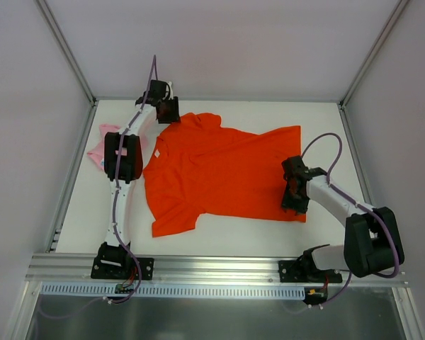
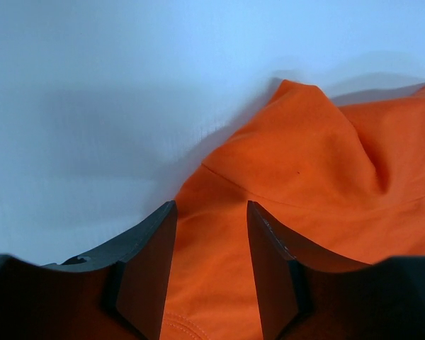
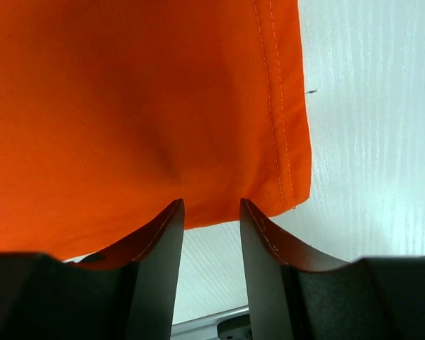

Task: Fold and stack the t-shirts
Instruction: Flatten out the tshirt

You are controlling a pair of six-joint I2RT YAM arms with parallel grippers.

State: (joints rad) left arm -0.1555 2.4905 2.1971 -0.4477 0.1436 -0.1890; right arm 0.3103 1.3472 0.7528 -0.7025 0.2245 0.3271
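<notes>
The white table (image 1: 219, 237) is covered across its middle by the lg. orange-red t-shirt (image 1: 219, 170), which is laid out flat, collar to the left, hem to the right. The smaller pink t-shirt (image 1: 99, 150) is bunched at the table's left edge and partly hidden by the left arm (image 1: 124, 159). The left end effector (image 1: 168, 110) is held over the orange-red t-shirt's far-left sleeve, jaws spread, w/ cloth seen in the gap. The right end effector (image 1: 295, 202) is set at the near-right hem corner, jaws likewise spread.
</notes>
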